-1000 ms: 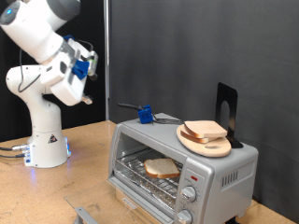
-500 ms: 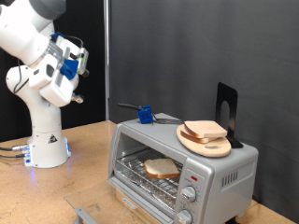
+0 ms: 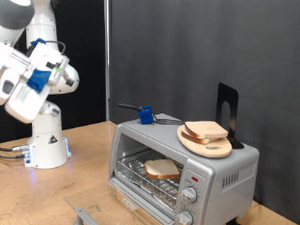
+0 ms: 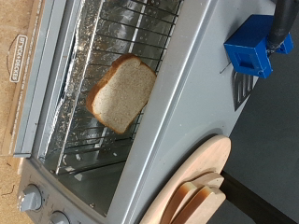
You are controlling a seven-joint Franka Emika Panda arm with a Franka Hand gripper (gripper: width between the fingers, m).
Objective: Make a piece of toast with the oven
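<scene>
As the exterior view is showing, my gripper (image 3: 37, 75) is hanging high at that view's left, well apart from the oven (image 3: 184, 169) at its lower right; the piece of toast (image 3: 162, 169) is lying on the wire rack (image 3: 141, 174) inside, so it is sitting down and to that view's right of me. I cannot tell whether my fingers are spread or closed.

In the wrist view, my fingers are not appearing; the piece of toast (image 4: 121, 91) is lying flat on the wire rack (image 4: 112, 65), below 1 blue block (image 4: 250, 51) on the oven's (image 4: 182, 121) roof, beside a wooden plate (image 4: 192, 187) bearing 2 slices.
</scene>
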